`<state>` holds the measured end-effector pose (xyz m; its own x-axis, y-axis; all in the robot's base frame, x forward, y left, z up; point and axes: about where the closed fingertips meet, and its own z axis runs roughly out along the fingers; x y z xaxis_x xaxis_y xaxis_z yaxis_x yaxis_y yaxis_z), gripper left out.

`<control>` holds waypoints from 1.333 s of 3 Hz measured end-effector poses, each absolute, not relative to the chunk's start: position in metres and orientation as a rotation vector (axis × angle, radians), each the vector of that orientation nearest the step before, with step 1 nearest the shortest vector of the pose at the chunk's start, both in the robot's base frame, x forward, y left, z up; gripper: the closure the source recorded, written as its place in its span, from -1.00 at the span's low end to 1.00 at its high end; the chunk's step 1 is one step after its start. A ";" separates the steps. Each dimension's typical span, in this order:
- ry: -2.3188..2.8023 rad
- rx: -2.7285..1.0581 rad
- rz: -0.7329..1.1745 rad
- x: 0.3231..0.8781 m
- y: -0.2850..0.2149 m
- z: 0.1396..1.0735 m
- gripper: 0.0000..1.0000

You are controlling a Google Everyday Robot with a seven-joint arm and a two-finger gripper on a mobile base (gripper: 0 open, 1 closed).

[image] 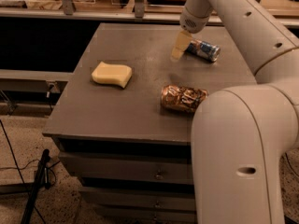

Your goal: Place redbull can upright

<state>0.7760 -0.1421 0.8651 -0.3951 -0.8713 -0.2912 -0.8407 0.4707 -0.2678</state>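
Observation:
The redbull can point(204, 50), slim, blue and silver, lies on its side at the back right of the grey table point(117, 111). My gripper point(179, 46) hangs from the white arm just left of the can, its pale fingers point(178, 47) pointing down close to the can's left end. Nothing shows in its grasp.
A dented gold-orange can point(183, 98) lies on its side near the table's middle right. A yellow sponge point(112, 74) lies on the left half. My arm's large white link point(243, 157) covers the front right corner. Shelving runs behind the table.

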 end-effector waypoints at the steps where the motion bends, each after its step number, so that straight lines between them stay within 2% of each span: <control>1: 2.374 -1.428 -0.137 0.776 -0.159 0.852 -1.00; 3: 2.414 -1.429 -0.107 0.768 -0.170 0.846 -0.07; 4: 2.391 -1.446 -0.066 0.764 -0.159 0.856 0.38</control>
